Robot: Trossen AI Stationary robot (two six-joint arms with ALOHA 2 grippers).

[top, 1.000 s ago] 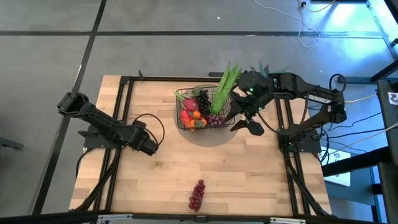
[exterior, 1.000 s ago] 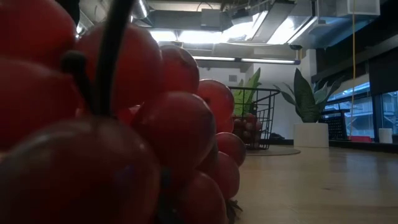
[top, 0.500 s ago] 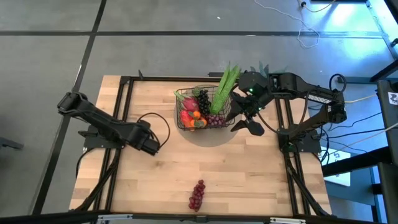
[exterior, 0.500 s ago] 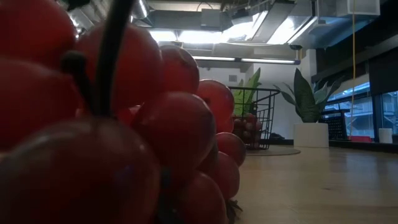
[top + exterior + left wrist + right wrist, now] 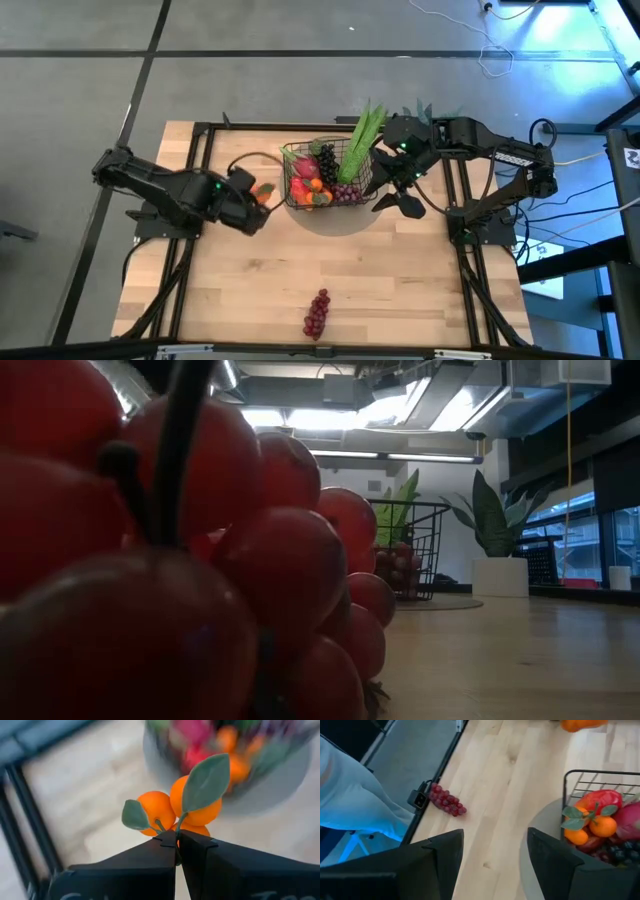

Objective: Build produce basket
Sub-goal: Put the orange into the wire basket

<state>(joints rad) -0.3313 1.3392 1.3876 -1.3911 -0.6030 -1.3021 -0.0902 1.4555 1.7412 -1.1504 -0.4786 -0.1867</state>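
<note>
Oranges [image 5: 187,805], a small leafy cluster, are pinched by their stem in the left gripper [image 5: 176,840], whose fingers are pressed together on it. In the high view that gripper [image 5: 258,197] hangs over the tabletop [image 5: 400,290] just at 9 o'clock of the basket [image 5: 325,176], with the oranges [image 5: 265,189] at its tip, close to the basket's rim but outside it.

The basket stands on a round grey mat [image 5: 345,218] toward 12 o'clock on the tabletop. It holds a green leafy stalk [image 5: 364,136] leaning out toward 1 o'clock, dark grapes [image 5: 327,160], a pink dragon fruit [image 5: 302,166], more orange and red fruit, and a purplish grape bunch [image 5: 347,192] at its 4 o'clock corner. The right wrist view shows a red mango [image 5: 600,800] and leafed oranges [image 5: 592,829] inside the wire wall [image 5: 567,790].

The right gripper [image 5: 397,197] hangs at 3 o'clock of the basket, its fingers [image 5: 445,857] spread and empty.

A red grape bunch [image 5: 317,313] lies alone near the tabletop's 6 o'clock edge, well apart from the basket; it fills most of the low view [image 5: 180,570]. A potted plant [image 5: 497,520] stands beyond the basket there.
</note>
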